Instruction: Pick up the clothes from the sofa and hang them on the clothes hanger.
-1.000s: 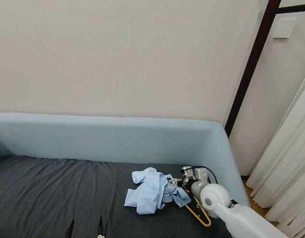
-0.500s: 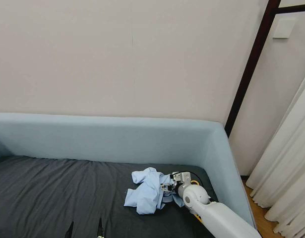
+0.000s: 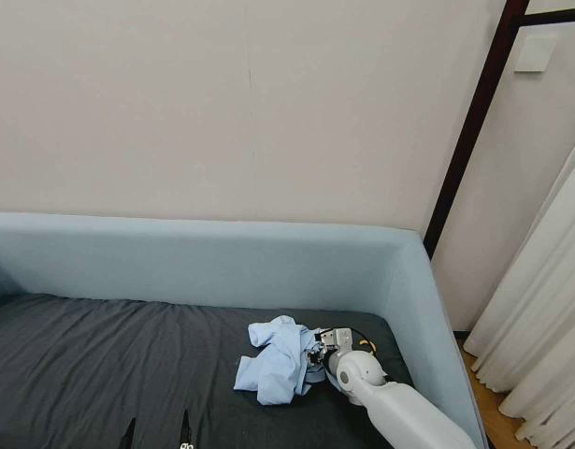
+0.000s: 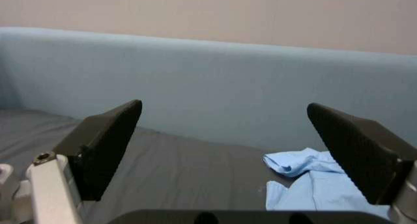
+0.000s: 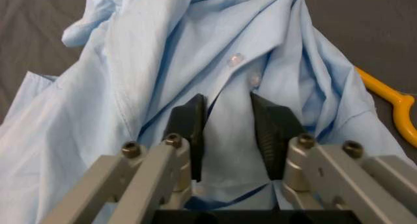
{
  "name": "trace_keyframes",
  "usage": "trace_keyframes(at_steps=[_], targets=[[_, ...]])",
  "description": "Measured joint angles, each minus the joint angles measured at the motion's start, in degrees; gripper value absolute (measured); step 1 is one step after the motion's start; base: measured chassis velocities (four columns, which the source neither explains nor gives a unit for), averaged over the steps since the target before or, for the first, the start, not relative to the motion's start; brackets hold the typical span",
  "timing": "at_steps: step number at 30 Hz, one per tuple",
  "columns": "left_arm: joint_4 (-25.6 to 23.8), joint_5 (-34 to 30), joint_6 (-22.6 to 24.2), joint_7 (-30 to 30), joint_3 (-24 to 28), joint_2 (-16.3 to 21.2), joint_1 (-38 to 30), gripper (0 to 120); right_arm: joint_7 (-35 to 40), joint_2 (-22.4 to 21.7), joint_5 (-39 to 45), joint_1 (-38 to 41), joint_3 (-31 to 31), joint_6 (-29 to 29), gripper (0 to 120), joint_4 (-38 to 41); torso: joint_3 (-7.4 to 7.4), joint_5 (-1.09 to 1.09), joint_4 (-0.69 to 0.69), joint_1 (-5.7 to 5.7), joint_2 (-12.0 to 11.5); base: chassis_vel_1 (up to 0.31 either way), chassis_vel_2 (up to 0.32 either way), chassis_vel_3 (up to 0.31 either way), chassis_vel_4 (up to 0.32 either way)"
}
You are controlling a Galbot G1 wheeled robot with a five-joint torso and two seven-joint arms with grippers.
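The shirt [image 3: 278, 369] lies crumpled on the dark seat of the sofa [image 3: 81, 374], at about 5 o'clock in the head view, near the sofa's right end; the right gripper [image 3: 317, 351] is down on it from its 3 o'clock side; in the right wrist view its fingers [image 5: 195, 131] are drawn close together with a ridge of the buttoned front between them, apparently pinching it; the left gripper [image 4: 221, 151] waits well above the seat at 7 o'clock with its fingers spread wide and nothing in them; the cloth looks thin, light and limp, so it should lift easily but sag and slide; a bunched fold near the placket or collar is likely the surest hold, since one layer could slip free; a yellow hanger [image 5: 391, 104] shows just beside the shirt's edge, most of it cut off; how much cloth the pads truly have is hard to judge
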Motion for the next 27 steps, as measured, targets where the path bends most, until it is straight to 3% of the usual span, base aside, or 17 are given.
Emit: trace_keyframes(at_steps=[7, 19, 20, 27], targets=[[-0.1, 0.05, -0.08, -0.15, 0.0, -0.19, 0.42, 100, -0.15, -0.02, -0.58, -0.58, 0.13, 2.24, 0, 0.21, 0.0, 0.0, 0.0, 0.0, 0.0, 0.0, 0.0, 0.0, 0.0], [0.29, 0.11, -0.63, -0.6, -0.29, -0.33, 0.71, 100, -0.94, -1.47, -1.88, -2.04, 1.89, 5.77, 0, 4.94, 0.0, 0.01, 0.0, 0.0, -0.01, 0.0, 0.0, 0.0, 0.0], [0.23, 0.05, -0.65, -0.81, -0.46, -0.29, 0.6, 100, -0.75, -3.05, -2.73, -2.12, 2.65, 7.6, 0, 9.9, 0.0, 0.0, 0.0, 0.0, 0.0, 0.0, 0.0, 0.0, 0.0], [-0.22, -0.23, -0.53, -0.99, -0.49, 0.3, -0.33, 100, 4.73, -7.13, -1.2, 3.91, 3.66, 9.1, 0, 24.04, 0.0, 0.01, 0.01, 0.0, -0.01, 0.0, 0.0, 0.0, 0.0]])
